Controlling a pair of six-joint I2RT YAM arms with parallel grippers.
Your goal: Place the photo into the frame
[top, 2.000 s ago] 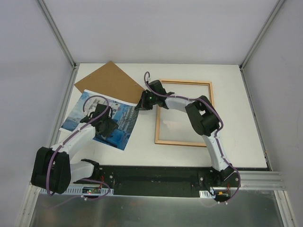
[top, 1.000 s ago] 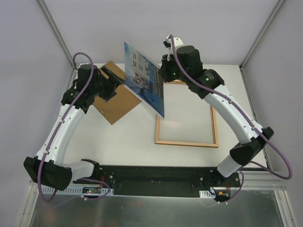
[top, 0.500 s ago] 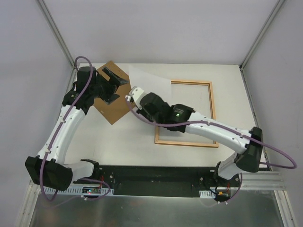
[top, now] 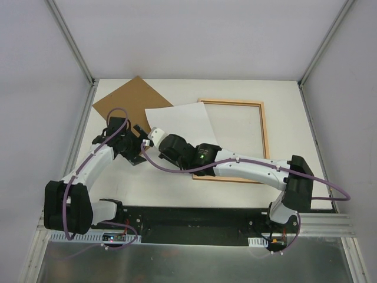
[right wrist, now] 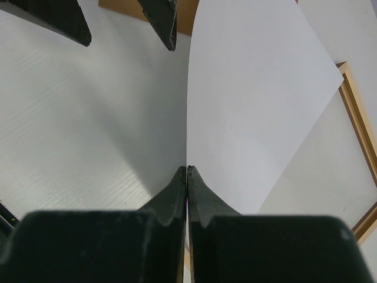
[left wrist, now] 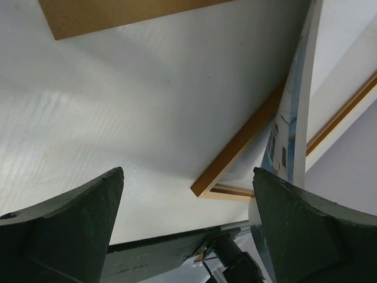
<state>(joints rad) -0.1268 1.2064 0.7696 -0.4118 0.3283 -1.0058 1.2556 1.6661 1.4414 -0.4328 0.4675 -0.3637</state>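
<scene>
The photo (top: 179,121) shows its plain white back up and reaches over the left side of the frame (top: 263,141). My right gripper (top: 160,141) is shut on the photo's near edge; in the right wrist view the fingertips (right wrist: 187,172) pinch the sheet (right wrist: 259,106), which curves away to the frame's border (right wrist: 360,121). My left gripper (top: 139,146) is open and empty just left of the photo. In the left wrist view (left wrist: 188,206) the photo (left wrist: 293,132) stands edge-on at the right with its blue print facing down, and the frame's corner (left wrist: 235,154) lies behind.
A loose plain brown board (top: 132,100) lies at the table's back left, also in the left wrist view (left wrist: 118,15). Grey enclosure walls and metal posts (top: 70,41) ring the table. The black base rail (top: 194,221) runs along the near edge.
The right arm has swung the photo down and left, white side up, over the frame's left edge. The left arm has pulled back from the brown board toward the near side, beside the photo.
</scene>
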